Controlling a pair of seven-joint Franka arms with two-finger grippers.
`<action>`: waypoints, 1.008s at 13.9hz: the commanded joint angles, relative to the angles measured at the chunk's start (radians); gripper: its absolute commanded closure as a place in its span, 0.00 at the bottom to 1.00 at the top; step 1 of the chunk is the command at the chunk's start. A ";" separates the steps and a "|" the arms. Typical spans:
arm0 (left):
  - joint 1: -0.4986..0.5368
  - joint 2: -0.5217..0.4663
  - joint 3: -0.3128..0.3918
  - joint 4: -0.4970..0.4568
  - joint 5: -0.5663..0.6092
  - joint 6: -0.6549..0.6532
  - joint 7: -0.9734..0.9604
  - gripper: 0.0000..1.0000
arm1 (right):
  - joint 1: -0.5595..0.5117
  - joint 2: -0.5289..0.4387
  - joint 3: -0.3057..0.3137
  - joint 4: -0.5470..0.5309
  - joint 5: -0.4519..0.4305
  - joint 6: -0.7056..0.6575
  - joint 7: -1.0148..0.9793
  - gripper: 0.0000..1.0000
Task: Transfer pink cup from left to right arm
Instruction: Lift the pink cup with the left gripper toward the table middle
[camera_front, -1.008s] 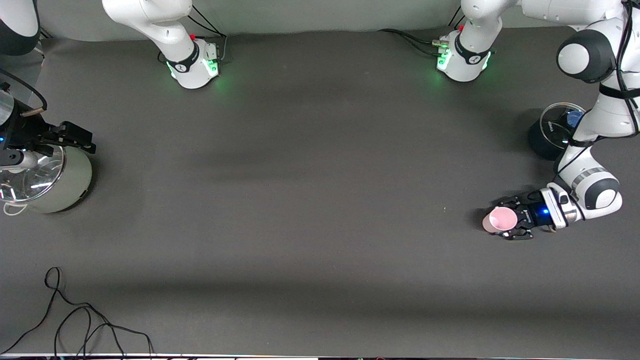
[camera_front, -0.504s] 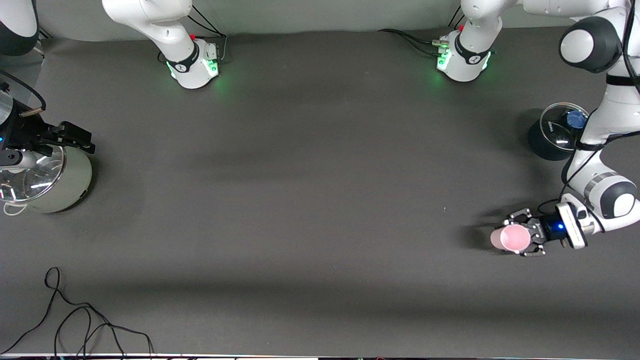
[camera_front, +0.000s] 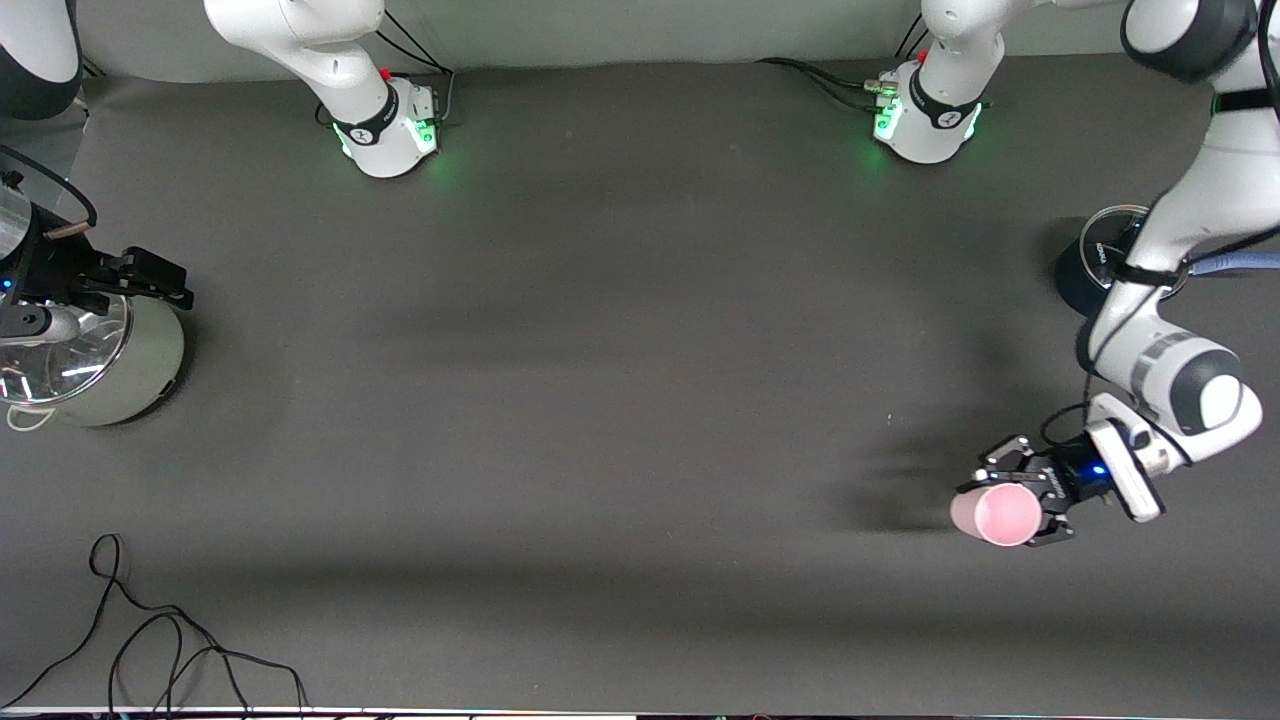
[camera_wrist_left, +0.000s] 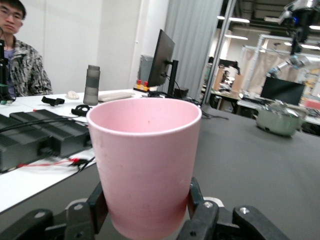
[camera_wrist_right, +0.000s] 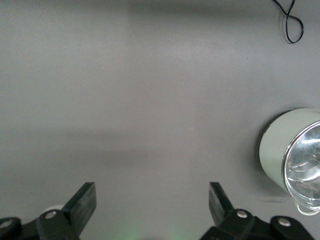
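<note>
The pink cup (camera_front: 1003, 516) is a small pale-pink tapered cup, held upright in the air over the table at the left arm's end. My left gripper (camera_front: 1012, 508) is shut on it from the side. In the left wrist view the cup (camera_wrist_left: 145, 160) fills the middle, and the black fingers (camera_wrist_left: 196, 192) of the left gripper (camera_wrist_left: 147, 200) press both sides of its lower wall. My right gripper (camera_front: 165, 280) waits open at the right arm's end, over the edge of a pale green pot. The right gripper (camera_wrist_right: 152, 192) has only bare tabletop between its fingers.
A pale green pot (camera_front: 130, 365) with a glass lid (camera_front: 60, 350) stands at the right arm's end; the right wrist view shows this pot (camera_wrist_right: 277, 150) too. A black pot (camera_front: 1085, 270) with a glass lid stands under the left arm. A black cable (camera_front: 150, 640) lies near the front edge.
The left gripper has lifted the pink cup higher off the table, and its shadow has drawn away from it. The right arm has not moved.
</note>
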 joint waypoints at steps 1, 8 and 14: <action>0.002 -0.221 -0.095 -0.245 -0.156 0.139 0.033 0.56 | 0.002 0.001 -0.001 0.008 -0.009 -0.009 0.006 0.00; 0.002 -0.379 -0.507 -0.379 -0.440 0.473 0.094 0.55 | 0.012 0.012 -0.007 0.053 0.103 -0.008 0.173 0.00; -0.001 -0.399 -0.782 -0.336 -0.551 0.702 0.091 0.54 | 0.020 0.061 0.079 0.158 0.253 -0.006 0.467 0.00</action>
